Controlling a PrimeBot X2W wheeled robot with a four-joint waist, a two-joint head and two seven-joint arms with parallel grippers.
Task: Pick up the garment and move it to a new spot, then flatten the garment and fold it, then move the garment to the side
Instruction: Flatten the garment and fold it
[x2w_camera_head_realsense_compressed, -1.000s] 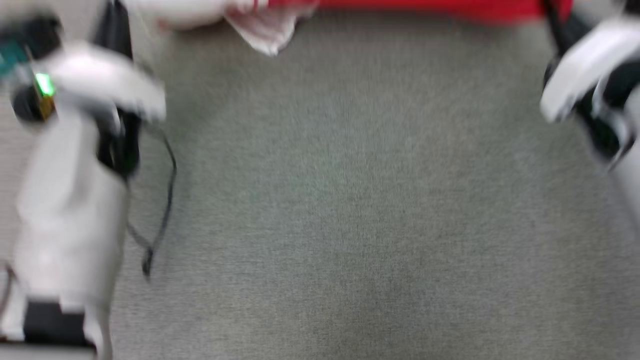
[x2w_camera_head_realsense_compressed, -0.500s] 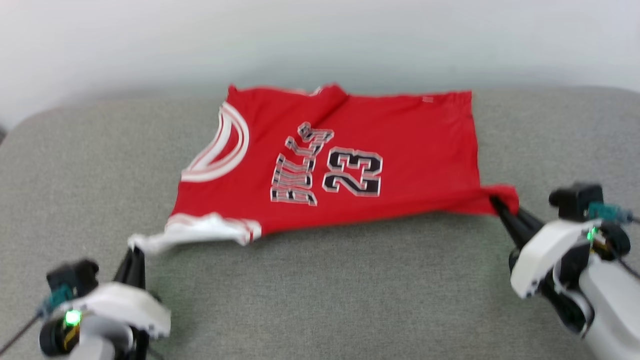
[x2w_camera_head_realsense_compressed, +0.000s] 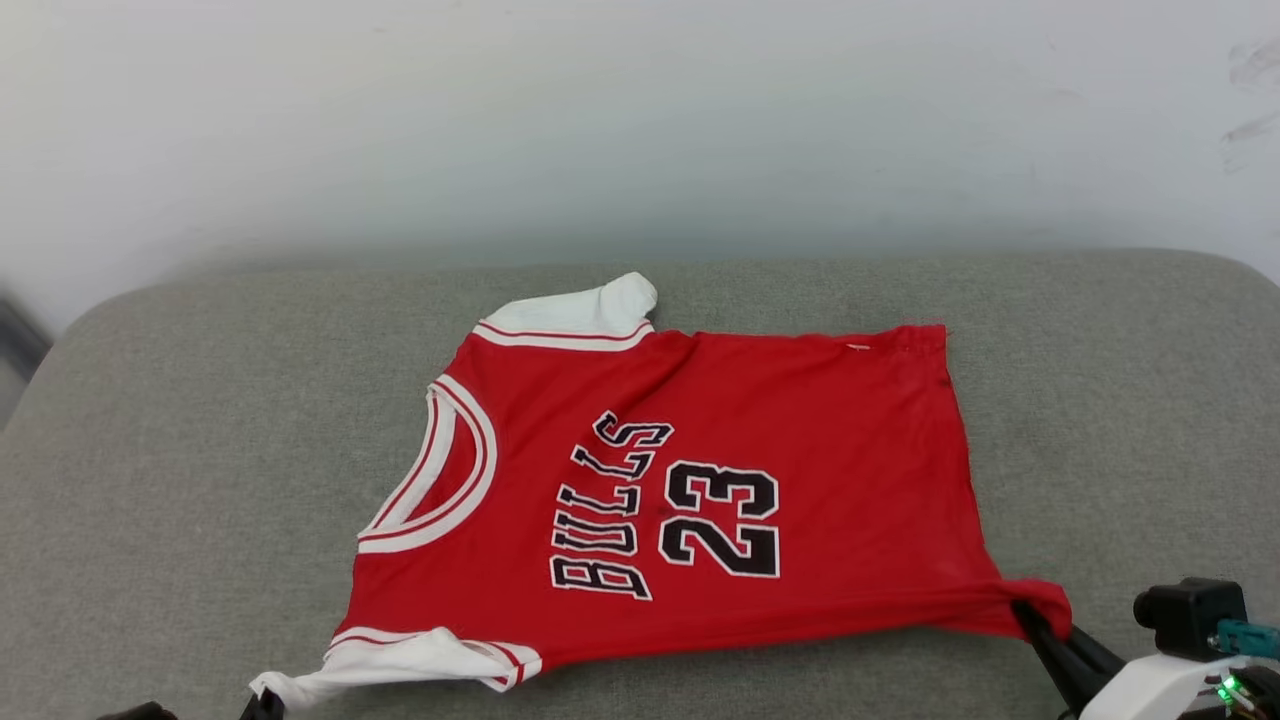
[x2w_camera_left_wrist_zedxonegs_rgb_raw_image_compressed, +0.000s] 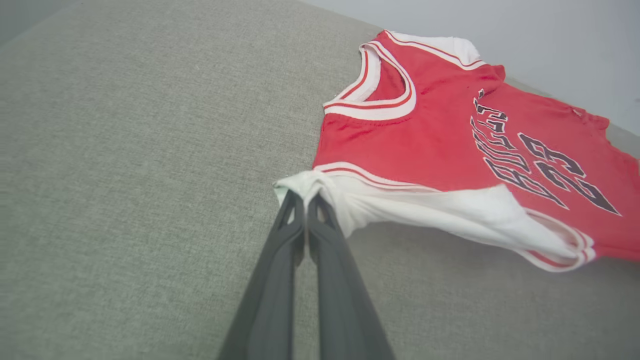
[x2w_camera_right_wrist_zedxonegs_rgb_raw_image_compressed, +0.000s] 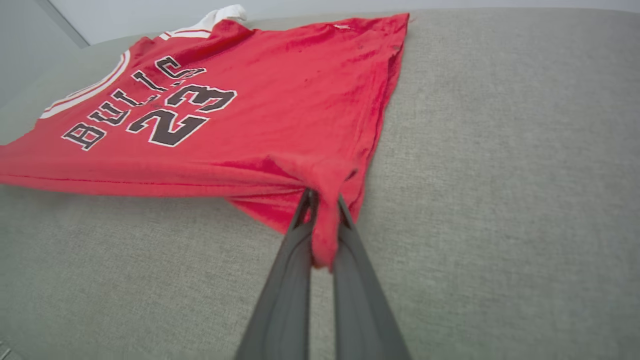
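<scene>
The garment (x2w_camera_head_realsense_compressed: 700, 480) is a red shirt with white sleeves and black lettering, spread face up on a grey cushioned surface (x2w_camera_head_realsense_compressed: 200, 450). In the left wrist view my left gripper (x2w_camera_left_wrist_zedxonegs_rgb_raw_image_compressed: 305, 197) is shut on the tip of the near white sleeve (x2w_camera_left_wrist_zedxonegs_rgb_raw_image_compressed: 425, 210). In the head view that gripper (x2w_camera_head_realsense_compressed: 262, 703) barely shows at the bottom edge under the sleeve. My right gripper (x2w_camera_head_realsense_compressed: 1030, 612) is shut on the red hem corner at the lower right; the right wrist view shows red cloth (x2w_camera_right_wrist_zedxonegs_rgb_raw_image_compressed: 322, 220) pinched between its fingers. The near edge of the garment is pulled taut between both grippers.
The grey surface (x2w_camera_right_wrist_zedxonegs_rgb_raw_image_compressed: 500, 150) extends wide on both sides of the garment and toward me. A pale wall (x2w_camera_head_realsense_compressed: 640, 120) rises behind its rounded far edge. My right wrist housing with a green light (x2w_camera_head_realsense_compressed: 1190, 680) sits at the lower right corner.
The head camera has tilted up, bringing the whole garment and the wall into view. The garment now lies lower in view, with its far white sleeve showing. Both grippers stay shut on it.
</scene>
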